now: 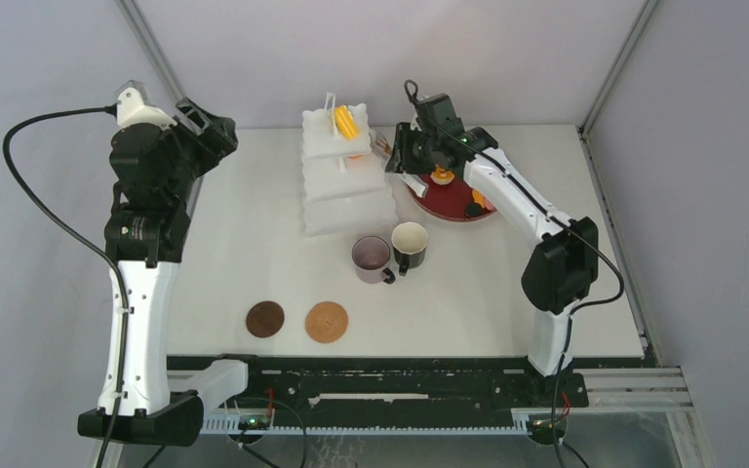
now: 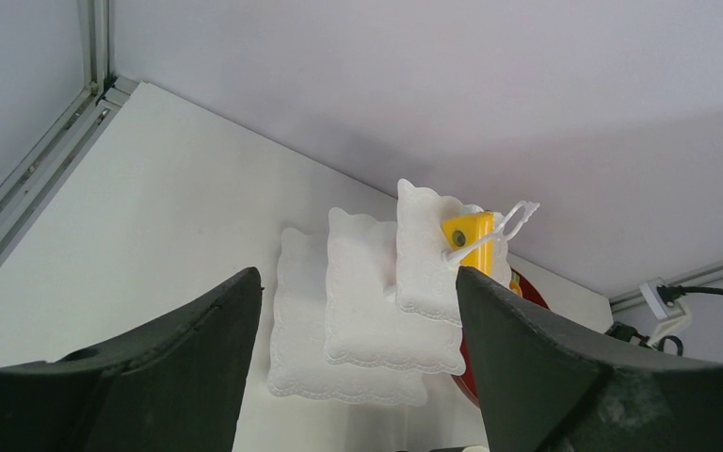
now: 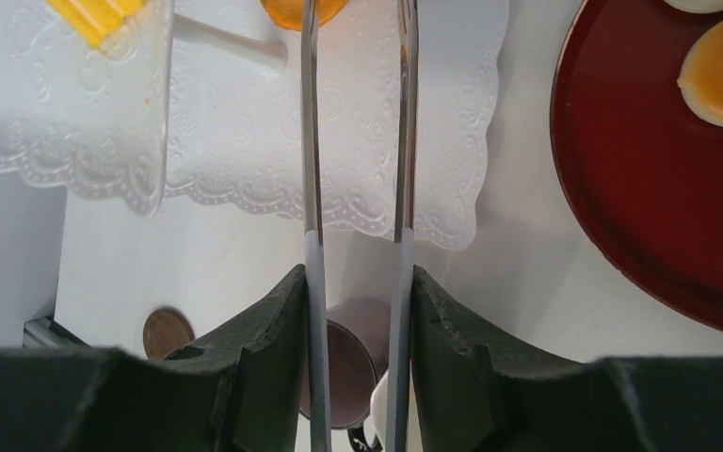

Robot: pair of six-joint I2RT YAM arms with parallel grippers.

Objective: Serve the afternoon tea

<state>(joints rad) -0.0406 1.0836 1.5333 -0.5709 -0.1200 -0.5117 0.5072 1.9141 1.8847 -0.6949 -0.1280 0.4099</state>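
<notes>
Right wrist: right gripper (image 3: 358,282) tight on tongs (image 3: 309,141), orange pastry (image 3: 301,9) on stand (image 3: 245,122), orange ring (image 3: 720,71) on tray (image 3: 640,188); left gripper (image 2: 358,278) agape.

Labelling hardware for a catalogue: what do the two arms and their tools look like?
The left arm and right arm have glossy white shells between matte black joints. A black cable loops beside the left arm; another hangs at the right elbow. The left tool and right tool each have two broad, curved, matte black fingers.
</notes>
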